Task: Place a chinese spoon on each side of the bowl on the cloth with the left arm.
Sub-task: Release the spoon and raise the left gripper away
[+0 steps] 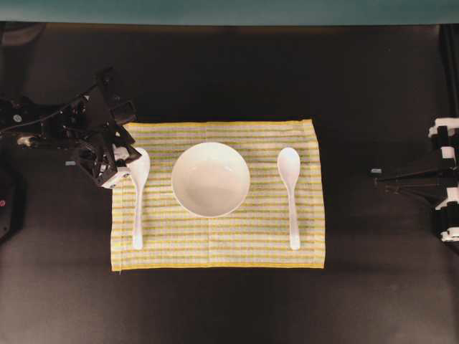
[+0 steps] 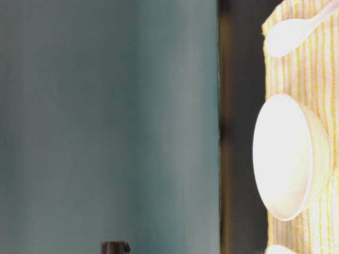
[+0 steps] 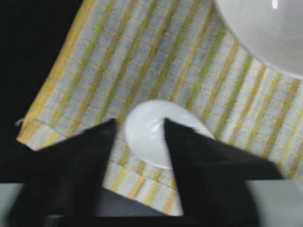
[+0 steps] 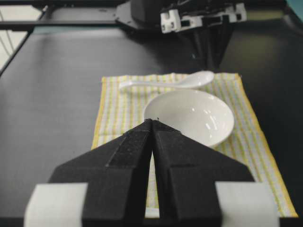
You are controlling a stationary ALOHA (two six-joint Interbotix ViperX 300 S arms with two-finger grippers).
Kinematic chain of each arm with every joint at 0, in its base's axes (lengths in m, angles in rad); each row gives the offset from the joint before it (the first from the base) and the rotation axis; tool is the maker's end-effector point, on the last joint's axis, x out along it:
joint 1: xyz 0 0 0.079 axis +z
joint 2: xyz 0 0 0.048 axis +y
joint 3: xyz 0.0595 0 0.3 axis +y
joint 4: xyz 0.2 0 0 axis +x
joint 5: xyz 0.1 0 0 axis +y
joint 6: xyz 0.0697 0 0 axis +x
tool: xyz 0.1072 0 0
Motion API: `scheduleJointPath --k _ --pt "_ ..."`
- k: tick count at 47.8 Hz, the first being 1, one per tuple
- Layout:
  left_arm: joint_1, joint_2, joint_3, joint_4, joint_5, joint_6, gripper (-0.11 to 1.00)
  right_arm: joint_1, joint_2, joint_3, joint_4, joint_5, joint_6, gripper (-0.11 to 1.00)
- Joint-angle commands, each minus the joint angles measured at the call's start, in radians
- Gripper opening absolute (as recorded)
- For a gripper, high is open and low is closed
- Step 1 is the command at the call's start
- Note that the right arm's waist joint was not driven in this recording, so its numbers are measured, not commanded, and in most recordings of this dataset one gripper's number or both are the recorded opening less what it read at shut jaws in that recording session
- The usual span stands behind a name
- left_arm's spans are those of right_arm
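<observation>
The white bowl (image 1: 210,179) stands in the middle of the yellow-striped cloth (image 1: 237,251). One white chinese spoon (image 1: 137,208) lies flat on the cloth left of the bowl, its handle toward the near edge. A second spoon (image 1: 290,193) lies the same way on the right. My left gripper (image 1: 125,163) hovers at the left spoon's head. In the left wrist view the left gripper (image 3: 139,122) is open, its black fingers straddling the spoon head (image 3: 147,142), which rests on the cloth (image 3: 142,56). My right gripper (image 4: 152,120) is shut and holds nothing, well off the cloth's right edge (image 1: 380,180).
Black tabletop (image 1: 229,308) surrounds the cloth on all sides. The right gripper sits at the far right edge. A teal wall (image 2: 106,127) backs the table. From the right wrist I see the bowl (image 4: 189,116), the far spoon (image 4: 165,82) and the left arm (image 4: 199,19).
</observation>
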Motion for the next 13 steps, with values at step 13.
scheduleJointPath --k 13 --pt "-0.048 -0.044 -0.021 0.003 -0.077 -0.005 0.84 0.0 0.006 -0.005 0.002 -0.009 0.005 0.0"
